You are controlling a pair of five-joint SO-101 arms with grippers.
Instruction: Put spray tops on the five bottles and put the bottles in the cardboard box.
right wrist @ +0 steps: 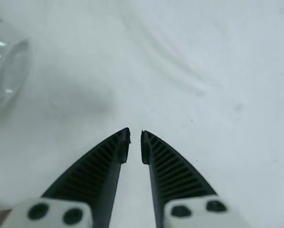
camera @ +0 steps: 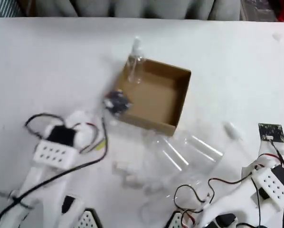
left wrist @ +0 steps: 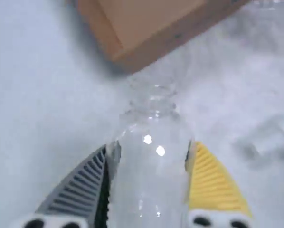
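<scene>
Left tool (left wrist: 149, 148): you have it clamped on a clear bottle (left wrist: 149, 190), with the grey and yellow fingers (left wrist: 213, 180) tight against its sides. The bottle's threaded neck is uncapped and points at a corner of the box (left wrist: 132, 28), close to it.

Right tool (right wrist: 135, 137): all but closed, with a sliver of gap between the black fingers (right wrist: 104, 171). It grips nothing and hangs over the surface (right wrist: 218, 71) at the near right.

The box sits mid-surface, open side up. A topped bottle (camera: 135, 59) stands at its far left corner, seemingly inside, though the view is too blurred to confirm. Loose bottles (camera: 189, 149) lie on their sides in a cluster on the near side of the box, between your two arms. One of them lies near the right tool.
</scene>
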